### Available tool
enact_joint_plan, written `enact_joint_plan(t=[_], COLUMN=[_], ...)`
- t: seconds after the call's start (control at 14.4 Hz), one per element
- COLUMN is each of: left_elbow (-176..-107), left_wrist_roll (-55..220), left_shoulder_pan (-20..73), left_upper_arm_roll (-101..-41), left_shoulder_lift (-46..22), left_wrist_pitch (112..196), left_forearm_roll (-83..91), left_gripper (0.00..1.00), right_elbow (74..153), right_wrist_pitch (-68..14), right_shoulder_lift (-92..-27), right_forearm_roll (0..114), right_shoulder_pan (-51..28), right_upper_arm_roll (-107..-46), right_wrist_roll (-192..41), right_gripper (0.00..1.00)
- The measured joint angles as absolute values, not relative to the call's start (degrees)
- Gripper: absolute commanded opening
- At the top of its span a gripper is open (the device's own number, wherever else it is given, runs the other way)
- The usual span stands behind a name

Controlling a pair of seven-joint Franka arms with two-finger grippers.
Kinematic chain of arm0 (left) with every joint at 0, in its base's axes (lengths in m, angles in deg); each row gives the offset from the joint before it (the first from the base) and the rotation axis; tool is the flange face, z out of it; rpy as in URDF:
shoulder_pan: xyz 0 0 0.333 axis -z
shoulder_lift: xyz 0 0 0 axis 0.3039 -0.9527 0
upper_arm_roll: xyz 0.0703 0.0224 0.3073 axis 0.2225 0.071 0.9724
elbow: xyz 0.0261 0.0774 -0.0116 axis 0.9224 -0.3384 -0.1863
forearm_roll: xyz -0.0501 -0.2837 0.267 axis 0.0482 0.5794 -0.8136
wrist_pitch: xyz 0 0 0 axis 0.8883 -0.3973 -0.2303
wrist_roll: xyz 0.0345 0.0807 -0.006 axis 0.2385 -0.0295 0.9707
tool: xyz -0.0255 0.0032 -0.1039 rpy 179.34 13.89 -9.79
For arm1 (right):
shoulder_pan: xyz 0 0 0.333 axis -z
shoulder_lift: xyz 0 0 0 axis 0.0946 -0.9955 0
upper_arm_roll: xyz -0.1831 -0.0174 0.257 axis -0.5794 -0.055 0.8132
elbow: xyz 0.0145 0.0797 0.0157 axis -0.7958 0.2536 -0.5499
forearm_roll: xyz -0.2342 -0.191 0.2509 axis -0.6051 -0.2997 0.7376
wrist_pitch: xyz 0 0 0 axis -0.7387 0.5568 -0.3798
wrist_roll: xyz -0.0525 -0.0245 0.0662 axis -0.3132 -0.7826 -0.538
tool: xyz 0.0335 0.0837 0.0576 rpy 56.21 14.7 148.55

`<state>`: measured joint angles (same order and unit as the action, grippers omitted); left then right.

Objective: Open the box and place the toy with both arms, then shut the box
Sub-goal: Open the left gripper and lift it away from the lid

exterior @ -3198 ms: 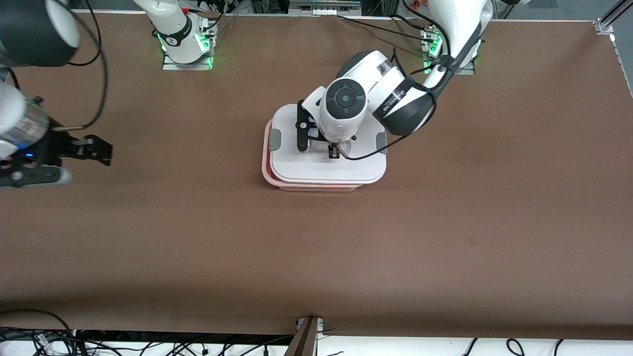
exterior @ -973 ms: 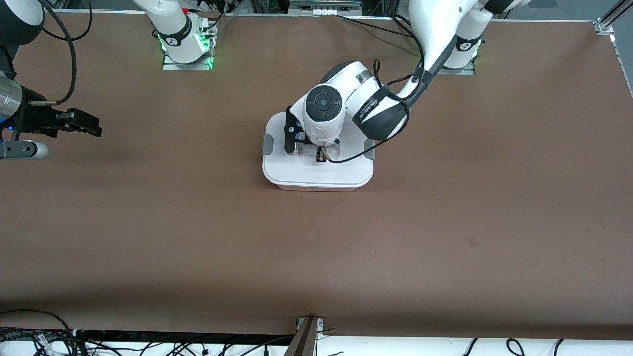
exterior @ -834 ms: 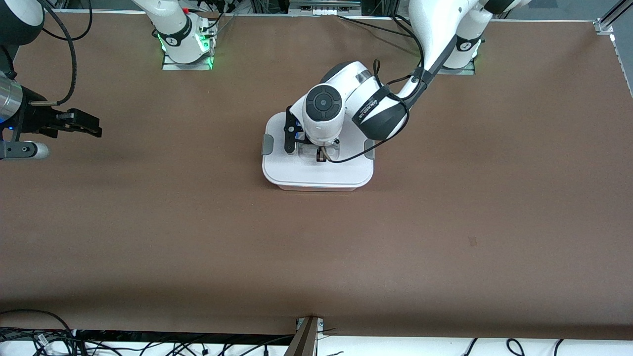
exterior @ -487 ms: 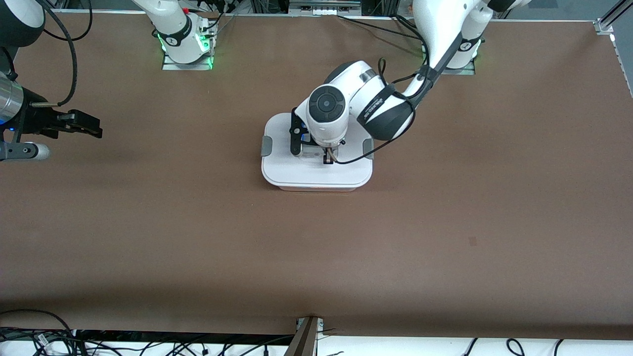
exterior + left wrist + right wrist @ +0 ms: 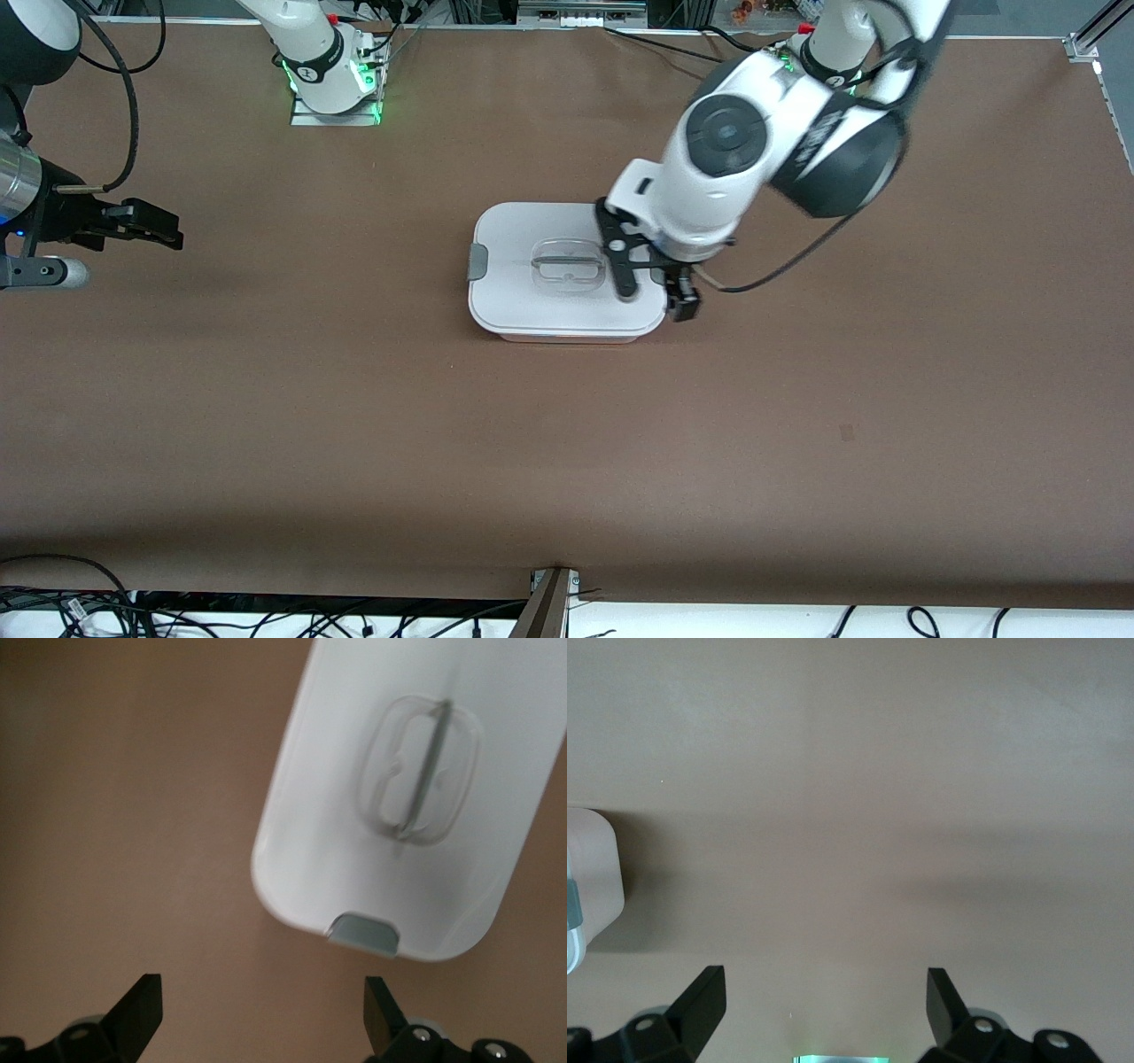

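The box (image 5: 532, 306) stands in the middle of the table with its white lid on; the clear handle (image 5: 569, 262) and a grey clip (image 5: 477, 262) show. My left gripper (image 5: 656, 297) is open and empty, over the box's edge toward the left arm's end. In the left wrist view the lid (image 5: 328, 842), its handle (image 5: 418, 771) and a clip (image 5: 365, 933) lie ahead of the open left gripper (image 5: 261, 992). My right gripper (image 5: 155, 226) is open and empty above the table at the right arm's end; its wrist view (image 5: 824, 988) shows a corner of the box (image 5: 589, 868). The toy is out of view.
The two arm bases (image 5: 332, 80) stand along the table's edge farthest from the front camera. Cables (image 5: 80, 611) and a bracket (image 5: 549, 602) lie along the nearest edge. A small dark mark (image 5: 846, 432) is on the brown table toward the left arm's end.
The lid, earlier held offset over the pinkish box, now sits flush on it. My left gripper has let go of the handle, risen and swung toward the left arm's end. The right arm stays still.
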<state>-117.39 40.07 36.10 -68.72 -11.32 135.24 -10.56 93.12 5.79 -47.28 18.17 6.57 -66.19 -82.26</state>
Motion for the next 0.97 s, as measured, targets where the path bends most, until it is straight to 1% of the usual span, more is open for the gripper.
enact_joint_plan(t=[0.14, 0.35, 0.49, 0.63, 0.76, 0.97], left_elbow=[-117.33, -115.95, -115.54, -116.07, -119.46, -128.69], left_wrist_roll=[46.32, 50.63, 53.22, 55.96, 59.23, 63.38], left_shoulder_pan=[32.54, 28.21, 26.48, 26.04, 25.46, 24.28], left_upper_arm_roll=[-68.48, -67.86, -64.97, -59.83, -54.98, -51.04], left_shoulder_lift=[-8.46, -6.93, -5.89, -3.87, -0.29, 7.22], left_wrist_pitch=[131.96, 128.05, 126.94, 126.91, 130.7, 134.27], left_forearm_roll=[-10.87, -10.93, -10.94, -9.42, -5.81, -4.1], left_gripper=[1.0, 1.0, 1.0, 1.0, 1.0, 1.0], right_elbow=[93.12, 93.12, 93.12, 93.12, 93.12, 93.12], right_wrist_pitch=[5.79, 5.78, 5.77, 5.77, 5.76, 5.76], right_shoulder_lift=[-47.29, -47.3, -47.3, -47.31, -47.34, -47.44], right_forearm_roll=[18.18, 18.18, 18.18, 18.18, 18.18, 18.18], right_shoulder_pan=[6.56, 6.56, 6.57, 6.56, 6.56, 6.56], right_upper_arm_roll=[-66.19, -66.19, -66.19, -66.19, -66.19, -66.19], right_wrist_roll=[-82.26, -82.26, -82.26, -82.26, -82.26, -82.26], right_gripper=[1.0, 1.0, 1.0, 1.0, 1.0, 1.0])
